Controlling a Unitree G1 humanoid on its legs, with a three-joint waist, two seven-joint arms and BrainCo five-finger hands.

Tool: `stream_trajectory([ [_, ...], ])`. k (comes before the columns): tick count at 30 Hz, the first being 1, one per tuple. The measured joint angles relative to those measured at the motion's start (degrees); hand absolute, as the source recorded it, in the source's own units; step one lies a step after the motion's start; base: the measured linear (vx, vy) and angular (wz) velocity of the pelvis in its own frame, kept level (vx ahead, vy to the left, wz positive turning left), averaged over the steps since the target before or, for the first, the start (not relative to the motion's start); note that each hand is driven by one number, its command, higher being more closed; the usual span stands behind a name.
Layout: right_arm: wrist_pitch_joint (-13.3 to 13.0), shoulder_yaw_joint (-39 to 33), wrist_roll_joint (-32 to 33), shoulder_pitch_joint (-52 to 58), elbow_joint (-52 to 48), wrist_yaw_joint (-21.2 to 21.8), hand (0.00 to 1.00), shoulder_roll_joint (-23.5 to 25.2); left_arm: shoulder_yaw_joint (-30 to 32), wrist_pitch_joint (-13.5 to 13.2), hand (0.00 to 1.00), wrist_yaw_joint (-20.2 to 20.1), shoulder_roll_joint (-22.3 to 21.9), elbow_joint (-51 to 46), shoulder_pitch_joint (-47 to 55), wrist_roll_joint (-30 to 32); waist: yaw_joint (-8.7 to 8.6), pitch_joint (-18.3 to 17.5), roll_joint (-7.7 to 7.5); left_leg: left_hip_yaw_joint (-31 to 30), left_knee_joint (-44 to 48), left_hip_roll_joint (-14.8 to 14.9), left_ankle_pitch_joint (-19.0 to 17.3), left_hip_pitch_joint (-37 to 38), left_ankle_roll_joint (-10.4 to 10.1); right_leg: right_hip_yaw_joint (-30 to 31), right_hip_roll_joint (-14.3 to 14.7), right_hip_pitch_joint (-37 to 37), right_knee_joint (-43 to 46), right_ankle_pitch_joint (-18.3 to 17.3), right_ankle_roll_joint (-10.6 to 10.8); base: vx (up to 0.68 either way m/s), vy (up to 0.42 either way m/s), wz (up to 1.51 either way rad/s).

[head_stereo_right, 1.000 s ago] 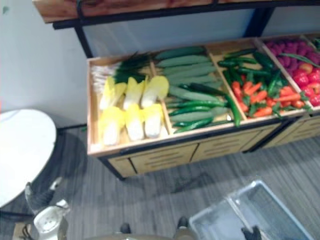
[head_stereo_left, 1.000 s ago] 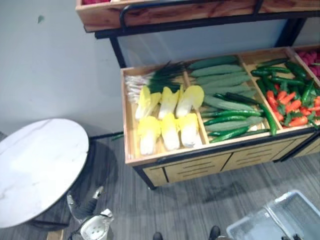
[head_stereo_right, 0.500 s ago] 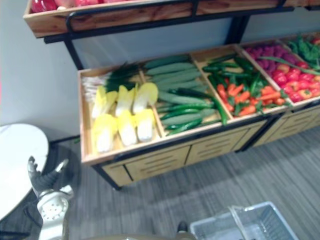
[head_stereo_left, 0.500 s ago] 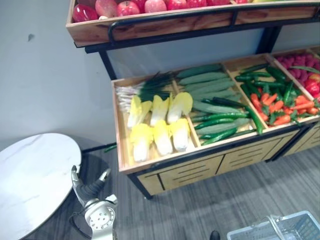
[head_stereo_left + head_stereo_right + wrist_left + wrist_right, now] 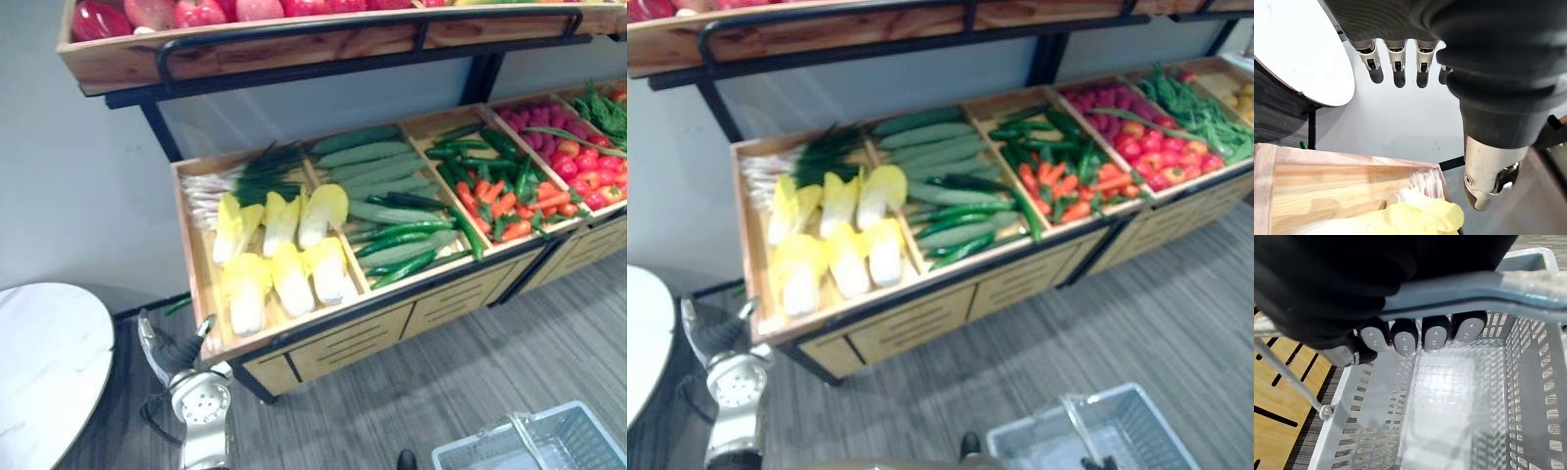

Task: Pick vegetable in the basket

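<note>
Grey basket (image 5: 578, 436): empty, at five o'clock, hung by its handle (image 5: 1459, 291), ready for vegetables.
Right hand (image 5: 1400, 335): fingers curled round that handle.
Left hand (image 5: 176, 354): seven o'clock, fingers straight and spread, free to pick.
Yellow cabbages (image 5: 284, 264): in the wooden stand (image 5: 333, 338), nearest that hand.

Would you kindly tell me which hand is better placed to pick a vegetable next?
Left. The left hand is open and empty beside the stand, near the yellow cabbages. The right hand is curled round the basket handle, carrying the empty basket.
</note>
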Motion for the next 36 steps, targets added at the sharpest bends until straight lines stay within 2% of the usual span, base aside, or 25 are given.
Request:
stream_trajectory([
  [6, -0.3, 1.2, 0.0, -0.8, -0.1, -0.2, 1.0, -0.2, 0.6, 0.1, 0.0, 1.2, 1.3, 5.4, -4.2, -1.0, -0.22, 0.3, -0.67, 0.6, 0.0, -0.3, -0.2, -1.5, 0.0, 0.5, -0.2, -1.9, 0.0, 0.1, 0.1, 0.02, -0.008, -0.06],
  [12, -0.3, 2.6, 0.0, -2.1, -0.7, -0.3, 1.0, -0.7, 1.6, 0.4, 0.0, 2.1, 2.0, 8.6, -5.5, -3.2, -0.67, 1.1, -0.45, 1.2, 0.1, -0.4, -0.2, -2.7, 0.0, 2.1, -0.1, -4.2, 0.5, 0.1, 0.1, 0.01, -0.023, -0.12],
  [14, -0.4, 4.3, 0.0, -3.1, -1.4, -0.4, 1.0, -0.8, 1.5, 0.4, 0.0, 2.2, 3.0, 10.1, -6.7, -3.2, -1.48, 1.4, -0.54, 1.9, 0.2, -0.4, -0.2, -4.0, 0.0, 2.8, 0.1, -6.0, 0.6, 0.4, 0.0, -0.04, -0.042, -0.17],
  [20, -0.7, 6.5, 0.0, -3.8, -3.3, -0.7, 1.0, -0.9, 1.5, 0.4, 0.0, 2.7, 3.2, 10.4, -9.3, -3.3, -1.81, 3.3, -0.54, 4.1, 0.2, -0.2, -0.6, -4.4, -0.4, 5.3, 0.8, -8.0, 0.6, 0.7, -0.2, -0.03, -0.05, -0.24],
  [24, -0.8, 7.4, 0.1, -4.7, -3.5, -0.8, 1.0, -1.1, 1.3, 0.4, 0.0, 3.6, 3.2, 10.5, -9.5, -3.3, -3.09, 4.2, -0.49, 4.1, 0.6, -0.1, -0.6, -4.9, -0.4, 6.1, 0.9, -8.9, 1.0, 1.0, -0.4, 0.02, -0.043, -0.12],
  [33, -1.5, 9.1, 0.1, -4.7, -3.5, -1.8, 1.0, -1.3, 0.3, 0.4, 0.0, 4.0, 3.3, 11.3, -11.3, -3.0, -3.1, 4.4, -0.27, 4.1, 2.1, 0.1, -0.7, -4.8, -0.6, 7.0, 0.9, -8.9, 1.4, 1.0, -0.5, 0.0, -0.045, -0.05],
  [36, -1.5, 9.6, 0.1, -4.7, -3.6, -1.8, 1.0, -1.8, 0.3, 0.4, 0.0, 4.2, 3.3, 11.6, -11.3, -3.0, -3.04, 4.7, 0.03, 4.1, 3.0, 0.6, -2.3, -4.9, -0.7, 7.4, 1.2, -9.0, 1.6, 1.0, -0.5, -0.05, -0.037, -0.06],
])
